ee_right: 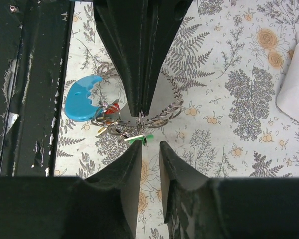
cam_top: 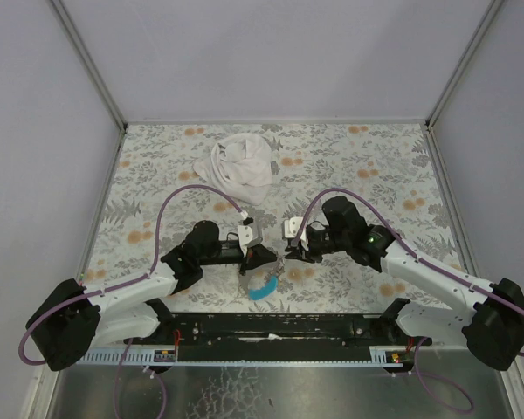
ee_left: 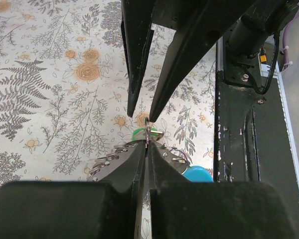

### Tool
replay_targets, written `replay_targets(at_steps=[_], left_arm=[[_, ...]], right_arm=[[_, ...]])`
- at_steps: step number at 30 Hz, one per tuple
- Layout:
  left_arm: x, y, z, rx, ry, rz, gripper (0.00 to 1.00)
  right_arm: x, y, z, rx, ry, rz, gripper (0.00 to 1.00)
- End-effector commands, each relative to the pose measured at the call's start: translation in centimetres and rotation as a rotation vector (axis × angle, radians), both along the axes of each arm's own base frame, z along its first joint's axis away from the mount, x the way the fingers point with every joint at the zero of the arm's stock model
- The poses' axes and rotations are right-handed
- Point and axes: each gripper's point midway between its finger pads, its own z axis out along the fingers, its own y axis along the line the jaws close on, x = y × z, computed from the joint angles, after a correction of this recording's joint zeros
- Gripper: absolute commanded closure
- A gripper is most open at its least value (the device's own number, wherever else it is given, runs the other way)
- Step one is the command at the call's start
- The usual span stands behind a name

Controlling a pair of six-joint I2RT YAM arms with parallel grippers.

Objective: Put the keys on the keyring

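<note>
My left gripper [ee_left: 147, 144] is shut on the thin metal keyring [ee_left: 147, 130], holding it upright well above the table. A green-headed key [ee_right: 139, 139] sits near the ring's upper end. The ring's light-blue piece [ee_right: 82, 99] lies by the table's near edge, with a red-headed key [ee_right: 109, 108] and a yellowish one [ee_right: 102, 131] bunched next to it. My right gripper [ee_right: 150, 145] faces the left gripper [ee_right: 141, 112] tip to tip. It is open by a narrow gap with nothing between its fingers, and its left fingertip [ee_right: 137, 147] is close to the green key.
A crumpled white cloth [cam_top: 240, 166] lies at the back of the flowered table. The black mounting rail [ee_left: 234, 139] runs along the near edge, right beside the blue piece [cam_top: 264, 288]. A silvery chain-like loop [ee_right: 169, 112] trails from the ring.
</note>
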Motion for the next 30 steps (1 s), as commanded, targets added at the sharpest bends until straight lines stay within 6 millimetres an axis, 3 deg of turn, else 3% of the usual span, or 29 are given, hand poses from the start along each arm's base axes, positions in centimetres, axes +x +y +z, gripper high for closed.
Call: replay_targets(at_steps=[1,9,13,22,30], left_arm=[[-0.1,-0.5,2.3,-0.078,-0.083,-0.022,1.0],[0.0,-0.5,2.4,-0.079,-0.084,-0.022,1.0],[-0.1,-0.5,2.3,-0.077,-0.08,-0.026,1.0],[0.5,-0.7,1.7,-0.035,-0.062,-0.007,1.0],[1.1,-0.8,1.5,-0.011,-0.035,0.019,1.0]], right_arm=[[-0.2,1.0,1.4,0.044,-0.033,0.055,0.74],[-0.8,1.1,1.3,0.039,-0.006,0.093,0.84],[-0.8,1.2,1.5,0.032,0.002,0.097,0.99],[-0.8,1.2,2.8,0.037,0.006,0.088,1.0],[-1.0,1.1,2.7,0.021,0.029,0.09,1.0]])
